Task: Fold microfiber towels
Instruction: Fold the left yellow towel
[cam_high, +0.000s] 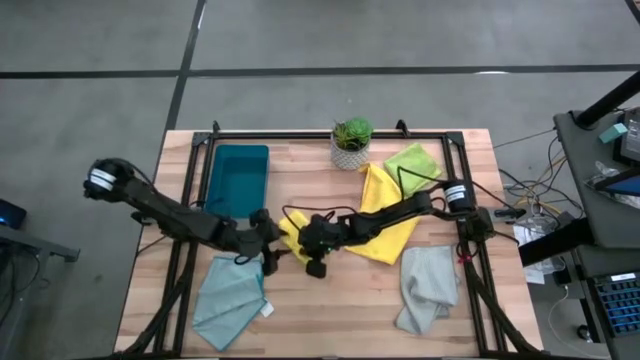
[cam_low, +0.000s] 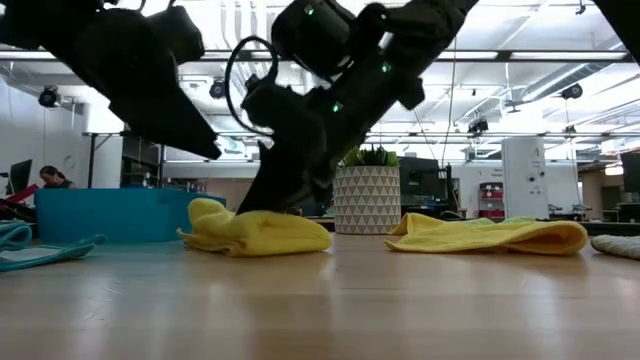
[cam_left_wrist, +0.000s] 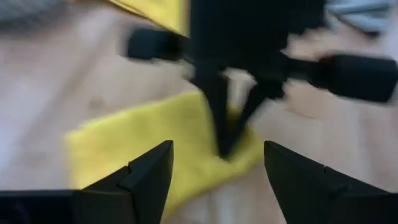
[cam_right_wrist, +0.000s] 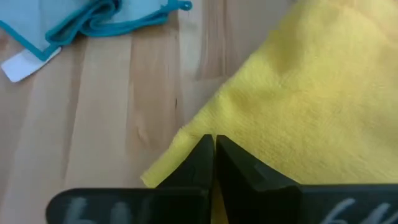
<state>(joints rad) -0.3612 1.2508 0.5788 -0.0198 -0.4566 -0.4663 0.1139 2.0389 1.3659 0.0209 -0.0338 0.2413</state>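
Right gripper (cam_right_wrist: 214, 155) is clamped on the small yellow towel (cam_high: 293, 238) edge; left gripper (cam_high: 262, 240), fingers apart, waits at its 9 o'clock side.

A lab: ceiling strip lights (cam_low: 500, 55), equipment racks (cam_low: 525, 175), cabled workstations (cam_high: 610, 150).

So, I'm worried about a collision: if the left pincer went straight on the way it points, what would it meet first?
Probably the small yellow towel lying just ahead of the open left pincer, where the right pincer is shut on its edge. Depth is hard to judge, so towel or right pincer first is uncertain.
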